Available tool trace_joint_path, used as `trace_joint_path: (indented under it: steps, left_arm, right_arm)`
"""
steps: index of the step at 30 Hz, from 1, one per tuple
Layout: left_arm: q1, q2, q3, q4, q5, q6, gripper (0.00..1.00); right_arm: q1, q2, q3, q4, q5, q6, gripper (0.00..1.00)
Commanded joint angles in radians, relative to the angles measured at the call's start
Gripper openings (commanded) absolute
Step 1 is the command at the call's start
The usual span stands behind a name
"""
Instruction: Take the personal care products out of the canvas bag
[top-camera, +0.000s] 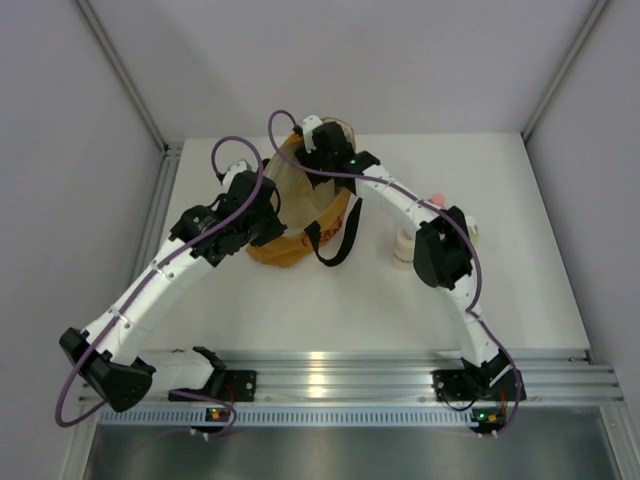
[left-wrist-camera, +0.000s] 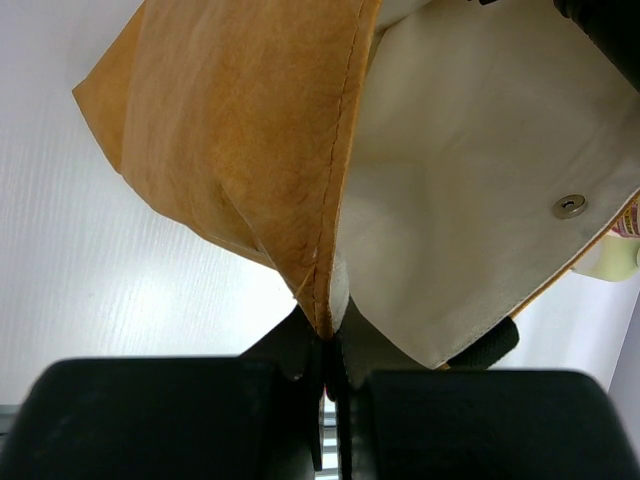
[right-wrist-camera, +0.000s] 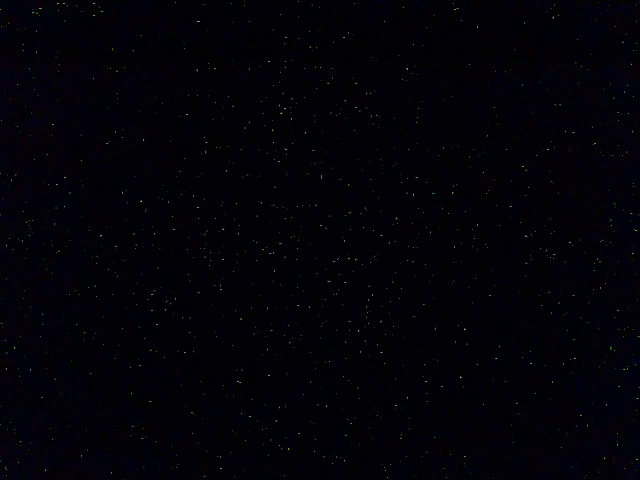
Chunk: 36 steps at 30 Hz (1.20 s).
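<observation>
While pinching the canvas bag (top-camera: 290, 215) by its orange edge in the closed left gripper (left-wrist-camera: 325, 350), reaching into the held-open mouth with the right gripper (top-camera: 318, 140); cannot tell its state, camera there dark. Judged mid-extraction: calls next for a sure hold on a bottle, then a straight lift past the rim. Noted bag held upright and open at the table's back left, bottles (top-camera: 402, 248) standing outside to its right.
</observation>
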Motion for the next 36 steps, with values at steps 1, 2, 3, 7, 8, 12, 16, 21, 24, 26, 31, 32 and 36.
trace_joint_path:
  steps: [1,2,3,7,8,12,16,21,24,26,31,32,36]
  left_arm:
    - [0.002,-0.039,0.031,0.028,-0.005,0.003,0.00]
    - [0.002,-0.039,0.031,0.028,-0.005,0.002,0.00]
    - [0.002,-0.039,0.031,0.028,-0.005,0.000,0.00]
    - [0.002,-0.042,0.020,0.028,-0.008,-0.006,0.00]
    - [0.002,-0.043,0.012,0.028,-0.008,-0.007,0.00]
    - [0.002,-0.048,-0.002,0.028,-0.006,-0.011,0.00]
    - [0.002,-0.057,-0.003,0.028,-0.020,-0.014,0.00]
    - [0.002,-0.062,-0.008,0.028,-0.022,-0.015,0.00]
    - [0.002,-0.063,-0.017,0.028,-0.022,-0.021,0.00]
    - [0.002,-0.062,-0.025,0.028,-0.022,-0.023,0.00]
    - [0.002,-0.066,-0.031,0.028,-0.022,-0.027,0.00]
    - [0.002,-0.065,-0.032,0.028,-0.023,-0.027,0.00]
    - [0.002,-0.066,-0.038,0.028,-0.028,-0.030,0.00]
  right_arm:
    - [-0.012,-0.014,0.031,-0.006,-0.055,0.032,0.00]
    - [-0.011,-0.023,0.031,-0.004,-0.056,0.036,0.00]
    - [-0.009,-0.042,0.031,0.002,-0.058,0.036,0.00]
    - [0.005,-0.094,0.031,0.017,-0.056,0.044,0.00]
    - [0.008,-0.105,0.033,0.019,-0.055,0.047,0.00]
    - [0.025,-0.161,0.030,0.020,-0.046,0.047,0.00]
    - [0.042,-0.207,0.016,0.019,-0.023,0.038,0.00]
    - [0.060,-0.264,0.003,0.019,0.000,0.036,0.00]
    - [0.069,-0.295,-0.007,0.019,0.008,0.033,0.00]
    - [0.075,-0.309,-0.017,0.019,0.011,0.030,0.00]
    - [0.094,-0.364,-0.030,0.016,0.026,0.027,0.00]
    - [0.097,-0.375,-0.033,0.017,0.026,0.027,0.00]
    - [0.111,-0.434,-0.043,0.017,0.029,0.032,0.00]
